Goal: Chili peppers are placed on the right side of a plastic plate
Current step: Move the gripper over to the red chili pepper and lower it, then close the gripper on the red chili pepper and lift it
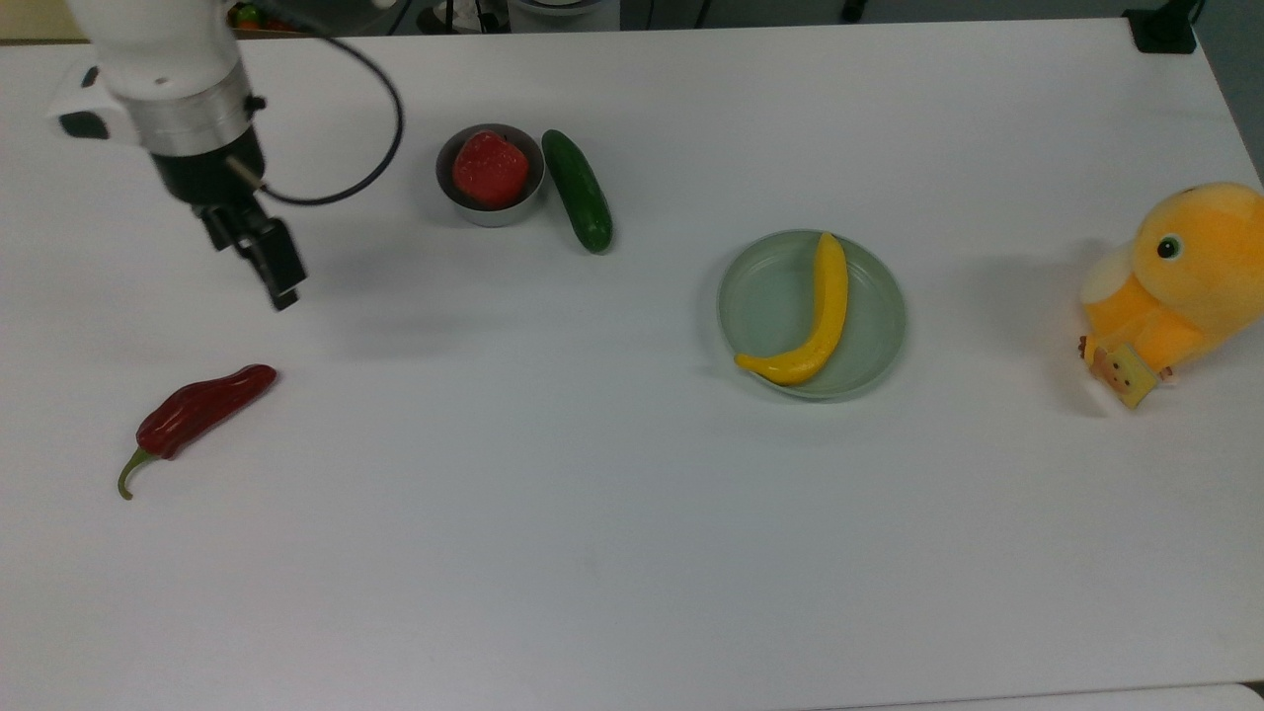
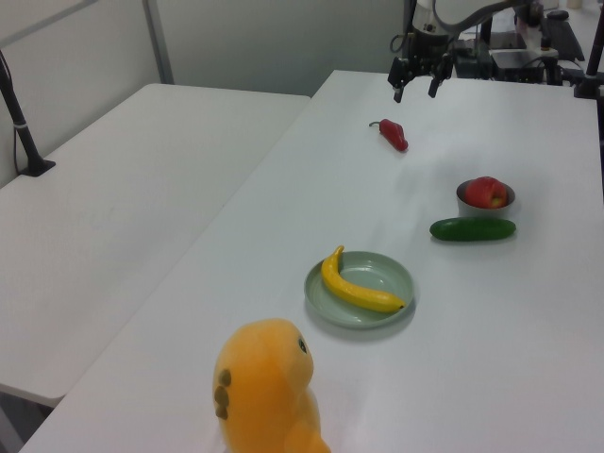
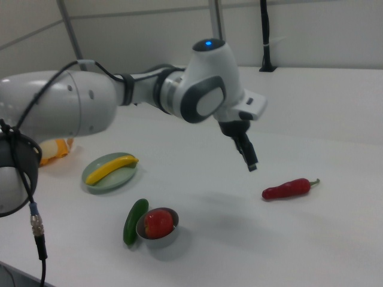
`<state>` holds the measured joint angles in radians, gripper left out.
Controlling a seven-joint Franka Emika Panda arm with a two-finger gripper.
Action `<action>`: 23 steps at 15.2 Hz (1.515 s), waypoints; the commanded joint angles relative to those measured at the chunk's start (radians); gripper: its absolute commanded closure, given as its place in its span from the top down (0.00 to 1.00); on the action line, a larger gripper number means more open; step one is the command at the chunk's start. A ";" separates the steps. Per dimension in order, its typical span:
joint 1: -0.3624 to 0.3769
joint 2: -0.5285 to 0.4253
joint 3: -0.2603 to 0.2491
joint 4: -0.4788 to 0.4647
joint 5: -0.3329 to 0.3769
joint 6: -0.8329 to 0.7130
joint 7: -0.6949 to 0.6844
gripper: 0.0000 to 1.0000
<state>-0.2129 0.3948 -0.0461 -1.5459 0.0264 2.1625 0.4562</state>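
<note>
**Gripper aloft near chili; plate holds banana**

Nearest in the left view: an orange plush toy (image 2: pixel 267 389) sits close to the near end of the white table (image 1: pixel 632 553), just in from the table's edge on the left view's left. In the top view it is at the right margin, with bare tabletop between it and the plate.

Next: the plastic plate (image 1: pixel 768 296), pale green, flat on the table and well in from every edge. A yellow banana (image 1: pixel 818 316) lies in it, curved along the half on the top view's right; the other half of the plate is bare. Open tabletop on all sides of the rim.

Further on: a dark green cucumber (image 1: pixel 580 203) lies just beside a small gray metal bowl (image 1: pixel 454 202) that holds a round red fruit (image 1: pixel 490 169). Whether cucumber and bowl touch, cannot tell.

Further still: the chili peppers (image 1: pixel 197 410), one dark-red pod, lies flat on the table, green stem toward the top view's lower left. It is well apart from the plate, with a wide bare stretch between them, and nothing touches it.

Farthest: the gripper (image 2: pixel 415 87) hangs above the table near the chili, clear of it. In the left view its two fingers stand spread with a gap, nothing between them. In the right view it is raised above the tabletop, up and to the right view's left of the chili.
</note>
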 commanded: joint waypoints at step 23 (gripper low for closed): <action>0.052 0.358 -0.121 0.196 -0.056 0.252 0.177 0.99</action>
<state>-0.1762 0.7485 -0.1484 -1.3345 -0.0041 2.4085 0.6159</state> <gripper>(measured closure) 0.000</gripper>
